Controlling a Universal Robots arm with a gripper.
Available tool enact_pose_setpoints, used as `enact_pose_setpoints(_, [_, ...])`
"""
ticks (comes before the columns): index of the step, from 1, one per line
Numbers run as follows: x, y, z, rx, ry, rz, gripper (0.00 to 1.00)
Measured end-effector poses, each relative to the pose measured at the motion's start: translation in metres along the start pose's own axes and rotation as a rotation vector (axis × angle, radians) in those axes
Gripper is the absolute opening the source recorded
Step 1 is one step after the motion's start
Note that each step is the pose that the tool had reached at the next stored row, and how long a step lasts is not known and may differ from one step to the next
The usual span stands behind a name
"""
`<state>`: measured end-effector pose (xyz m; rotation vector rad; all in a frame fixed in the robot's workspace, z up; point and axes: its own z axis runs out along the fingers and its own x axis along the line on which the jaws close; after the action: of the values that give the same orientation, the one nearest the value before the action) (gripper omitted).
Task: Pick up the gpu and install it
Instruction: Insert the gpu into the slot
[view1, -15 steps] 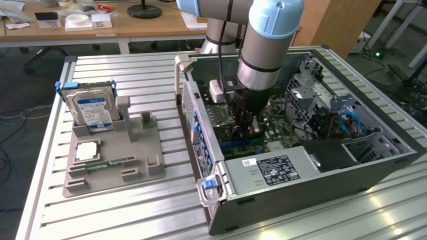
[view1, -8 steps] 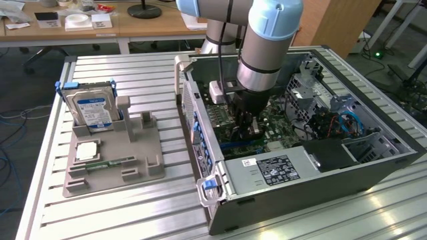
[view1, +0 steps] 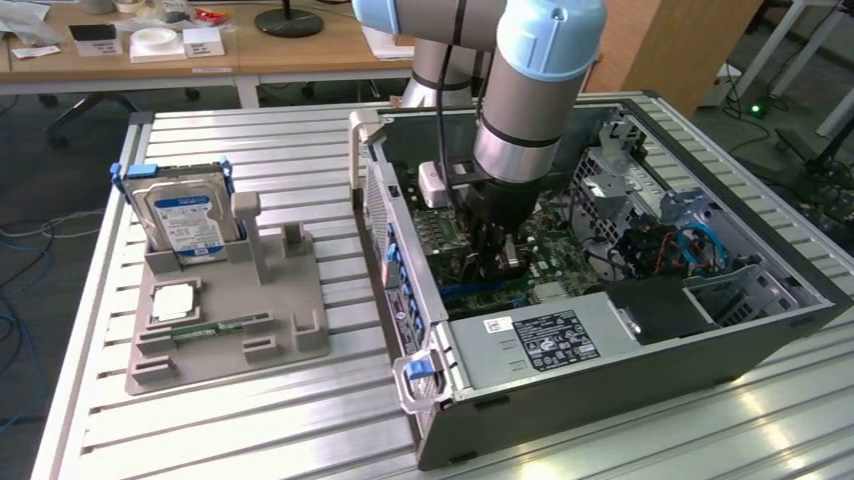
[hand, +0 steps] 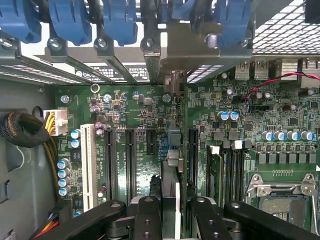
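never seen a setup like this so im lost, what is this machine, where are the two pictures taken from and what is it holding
It is a robot arm with a two-fingered hand at its tip. The exterior view comes from a camera off the arm; the wrist view from one on it, looking past the hand. On the slatted table lies an open computer case, and the arm reaches into it. On the exterior view's left a grey tray carries an upright hard drive and a flat-lying memory stick. The hand grips a thin card seen edge-on, the gpu, above the green motherboard.
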<state>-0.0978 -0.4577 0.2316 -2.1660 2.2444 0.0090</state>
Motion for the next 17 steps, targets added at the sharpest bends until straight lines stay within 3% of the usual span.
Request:
enact_pose_setpoints(14, [0.0, 0.0, -0.0001, 0.0002, -0.0003, 0.0, 0.27])
enact_pose_setpoints(17, [0.0, 0.0, -0.0007, 0.0037, -0.0004, 0.0, 0.27])
